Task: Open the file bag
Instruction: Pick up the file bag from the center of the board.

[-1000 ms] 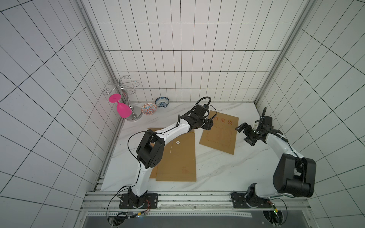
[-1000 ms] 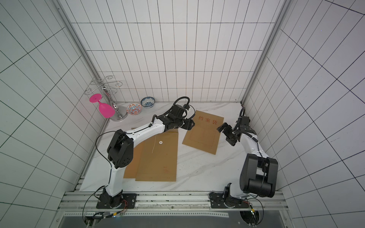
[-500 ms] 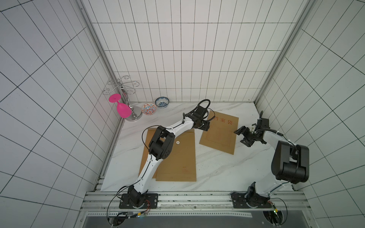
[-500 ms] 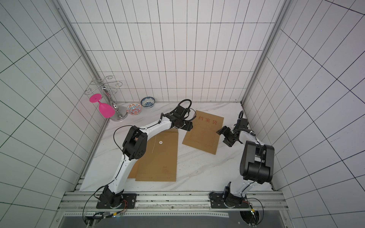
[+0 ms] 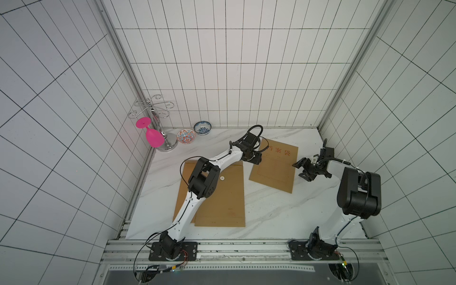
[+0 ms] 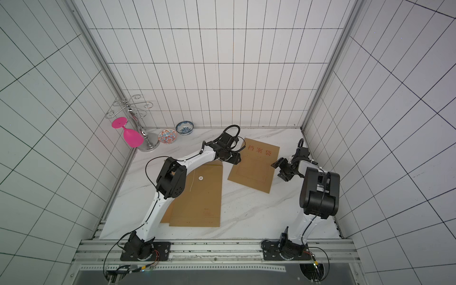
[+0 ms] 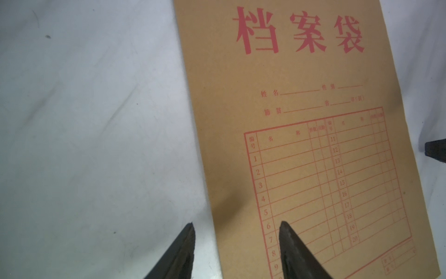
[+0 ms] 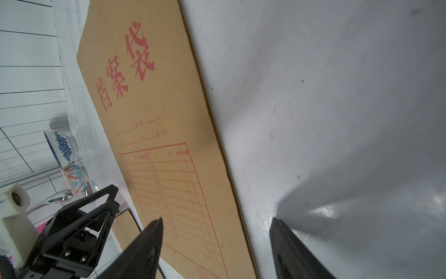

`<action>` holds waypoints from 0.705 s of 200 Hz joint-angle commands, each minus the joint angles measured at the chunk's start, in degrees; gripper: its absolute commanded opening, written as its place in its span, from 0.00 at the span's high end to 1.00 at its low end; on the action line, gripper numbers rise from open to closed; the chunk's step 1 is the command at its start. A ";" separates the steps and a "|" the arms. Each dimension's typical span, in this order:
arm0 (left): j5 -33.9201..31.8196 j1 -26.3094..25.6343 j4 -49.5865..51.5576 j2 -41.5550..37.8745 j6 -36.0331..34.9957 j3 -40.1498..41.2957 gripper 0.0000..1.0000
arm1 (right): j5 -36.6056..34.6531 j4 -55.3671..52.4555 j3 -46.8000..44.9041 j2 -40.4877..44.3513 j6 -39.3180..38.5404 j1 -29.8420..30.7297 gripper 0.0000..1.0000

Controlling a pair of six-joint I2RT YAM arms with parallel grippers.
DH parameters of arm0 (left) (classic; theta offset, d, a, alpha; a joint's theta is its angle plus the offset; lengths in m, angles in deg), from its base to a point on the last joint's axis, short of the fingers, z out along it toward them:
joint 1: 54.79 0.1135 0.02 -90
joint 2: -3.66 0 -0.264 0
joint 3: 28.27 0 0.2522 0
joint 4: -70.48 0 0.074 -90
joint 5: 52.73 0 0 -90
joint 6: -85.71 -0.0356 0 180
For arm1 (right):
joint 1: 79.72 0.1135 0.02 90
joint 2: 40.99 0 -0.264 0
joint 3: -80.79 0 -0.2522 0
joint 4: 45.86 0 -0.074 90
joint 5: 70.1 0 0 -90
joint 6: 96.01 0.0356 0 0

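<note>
Kraft-brown paper file bag (image 5: 274, 170) with red printed characters, flat and face up on the white marble tabletop (image 5: 271, 212), right of centre, between the two arms. At the long edge nearer the left arm, left gripper (image 7: 237, 223) low, fingers apart and straddling that edge: one over bare marble, one over the printed red grid, nothing clamped. At the opposite long edge, right gripper (image 8: 216, 219) likewise spread, one finger above the paper, one above the table. Contact with the bag impossible to tell. Just beside, partly under the left arm, plain brown envelope (image 5: 222, 197) with a white round clasp, not touching the file bag.
</note>
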 commanded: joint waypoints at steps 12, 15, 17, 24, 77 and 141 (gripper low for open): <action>1.25 0.27 0.13 2.91 -0.40 -2.61 0.42 | 1.34 0.81 2.54 -2.12 -0.84 -1.32 0.29; 1.33 0.27 0.12 3.07 -0.42 -2.66 0.42 | 1.46 0.97 2.54 -2.26 -0.83 -1.40 0.29; 1.32 0.31 0.16 3.05 -0.40 -2.73 0.42 | 1.53 1.10 2.50 -2.27 -0.88 -1.45 0.29; 1.41 0.27 0.25 3.35 -0.41 -2.89 0.42 | 1.58 1.17 2.55 -2.63 -0.84 -1.58 0.29; 2.17 0.45 0.56 4.44 -0.25 -3.84 0.42 | 2.84 2.28 3.05 -4.59 -0.98 -2.97 0.31; 3.93 0.47 1.95 6.63 -0.73 -5.70 0.42 | 10.96 9.51 1.97 -8.13 0.88 -3.00 0.35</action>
